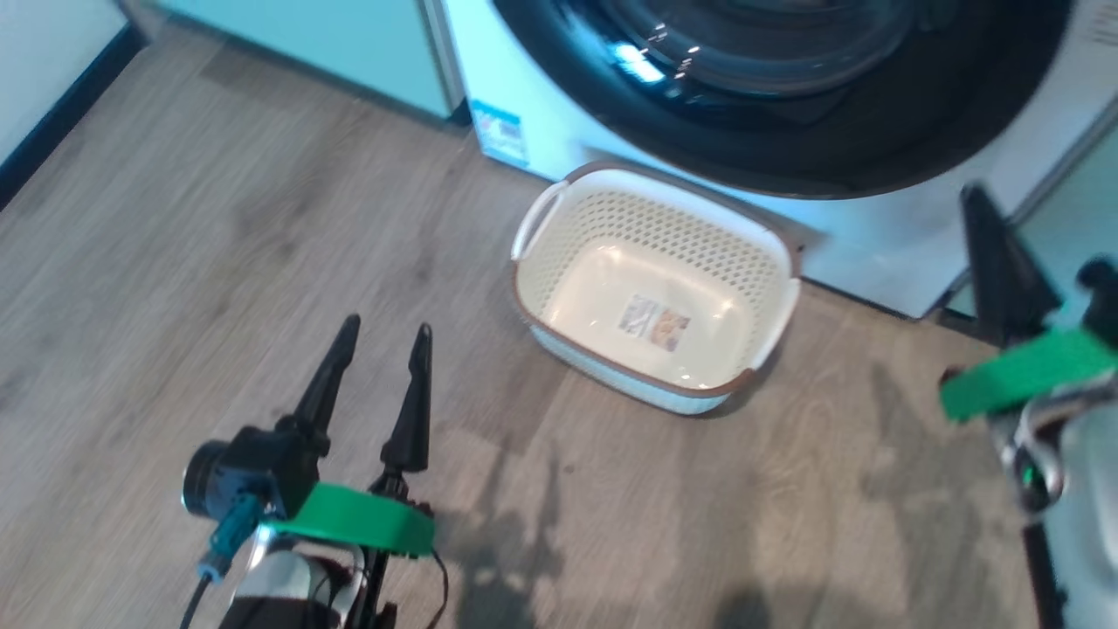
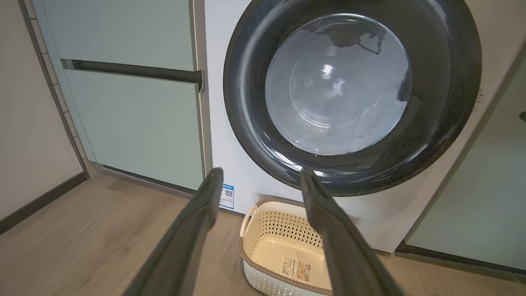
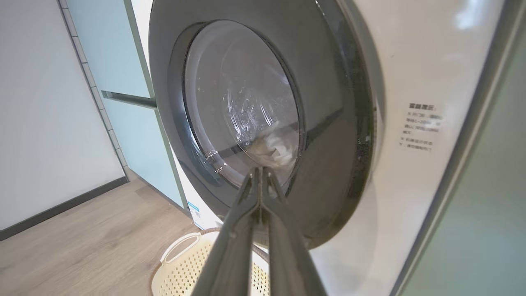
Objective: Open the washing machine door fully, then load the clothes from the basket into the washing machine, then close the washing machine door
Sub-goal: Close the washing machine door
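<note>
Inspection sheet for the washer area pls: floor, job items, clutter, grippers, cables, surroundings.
surface: wood floor, nothing spilled.
basket: on the floor before the washer, empty, label on its bottom.
door: looks shut.
clothes: pale fabric behind the door glass.
clutter: nothing seen.
grippers: left gripper open; right gripper shut; both hold nothing.
cables: cable with teal plug at the left wrist.
surroundings: pale green cabinets either side, white wall.

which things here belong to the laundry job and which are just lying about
Job: glossy black round washing machine door; white front-loading washing machine; cream perforated plastic basket; pale cloth behind the glass.
Just there: pale green cabinet doors; wood-look floor.
</note>
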Robot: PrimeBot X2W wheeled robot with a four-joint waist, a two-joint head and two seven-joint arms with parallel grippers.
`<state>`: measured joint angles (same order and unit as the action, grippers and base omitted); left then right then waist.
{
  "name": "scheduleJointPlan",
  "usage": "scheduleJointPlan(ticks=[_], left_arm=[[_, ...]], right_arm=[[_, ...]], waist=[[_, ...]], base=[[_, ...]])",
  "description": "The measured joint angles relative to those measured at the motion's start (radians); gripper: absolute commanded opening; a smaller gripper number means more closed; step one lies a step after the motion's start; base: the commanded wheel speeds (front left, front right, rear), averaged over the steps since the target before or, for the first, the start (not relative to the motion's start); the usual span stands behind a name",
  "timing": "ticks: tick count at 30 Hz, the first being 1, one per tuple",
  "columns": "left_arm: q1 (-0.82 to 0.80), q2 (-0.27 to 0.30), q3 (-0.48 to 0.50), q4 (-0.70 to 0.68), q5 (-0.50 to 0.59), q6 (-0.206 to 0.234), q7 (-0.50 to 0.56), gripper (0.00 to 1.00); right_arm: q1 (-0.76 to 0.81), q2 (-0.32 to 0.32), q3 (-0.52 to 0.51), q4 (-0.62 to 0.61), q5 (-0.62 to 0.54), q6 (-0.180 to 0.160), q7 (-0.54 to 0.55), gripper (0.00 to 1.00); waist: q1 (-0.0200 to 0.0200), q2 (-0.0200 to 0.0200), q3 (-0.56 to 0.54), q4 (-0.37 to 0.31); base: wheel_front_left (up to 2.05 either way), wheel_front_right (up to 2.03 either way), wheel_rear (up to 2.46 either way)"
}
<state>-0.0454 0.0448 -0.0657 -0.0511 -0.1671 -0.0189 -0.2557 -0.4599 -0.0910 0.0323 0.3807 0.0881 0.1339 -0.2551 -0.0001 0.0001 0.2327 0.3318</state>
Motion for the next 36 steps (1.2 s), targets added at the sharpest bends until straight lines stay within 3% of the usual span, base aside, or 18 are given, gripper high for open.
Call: scheduleJointPlan(ticks=[1, 2, 3, 4, 22, 36], left_arm=[[0.009, 0.0, 0.001, 0.0, 0.0, -0.002, 0.0, 1.0], [0.017, 0.001, 0.002, 0.001, 0.0, -0.002, 0.0, 1.0], [0.024, 0.002, 0.003, 0.003, 0.0, -0.005, 0.0, 1.0], [0.029, 0.002, 0.004, 0.006, 0.0, -0.005, 0.0, 1.0], [0.128, 0.038, 0.028, 0.03, -0.003, -0.004, 0.039, 1.0], [0.207, 0.051, 0.031, 0.018, -0.015, 0.006, 0.07, 1.0]], right_arm=[[0.028, 0.002, 0.004, -0.017, 0.0, 0.0, 0.0, 0.0], [0.055, 0.005, 0.006, -0.028, 0.0, 0.0, 0.0, 0.23], [0.079, 0.008, 0.006, -0.039, 0.0, 0.0, 0.0, 0.76], [0.101, 0.01, 0.006, -0.051, 0.003, 0.0, 0.0, 1.0], [0.434, 0.039, -0.058, -0.238, 0.054, 0.0, 0.0, 1.0], [0.611, 0.049, -0.062, -0.334, 0.117, 0.0, 0.0, 1.0]], waist=[[0.0, 0.0, -0.006, -0.01], [0.0, 0.0, -0.013, -0.021], [0.0, 0.0, -0.019, -0.032], [0.0, 0.0, -0.026, -0.043], [0.0, 0.0, -0.175, -0.239], [0.0, 0.0, -0.24, -0.33]], base=[[0.0, 0.0, 0.0], [0.0, 0.0, 0.0], [0.0, 0.0, 0.0], [0.0, 0.0, 0.0], [0.0, 0.0, 0.0], [0.0, 0.0, 0.0]])
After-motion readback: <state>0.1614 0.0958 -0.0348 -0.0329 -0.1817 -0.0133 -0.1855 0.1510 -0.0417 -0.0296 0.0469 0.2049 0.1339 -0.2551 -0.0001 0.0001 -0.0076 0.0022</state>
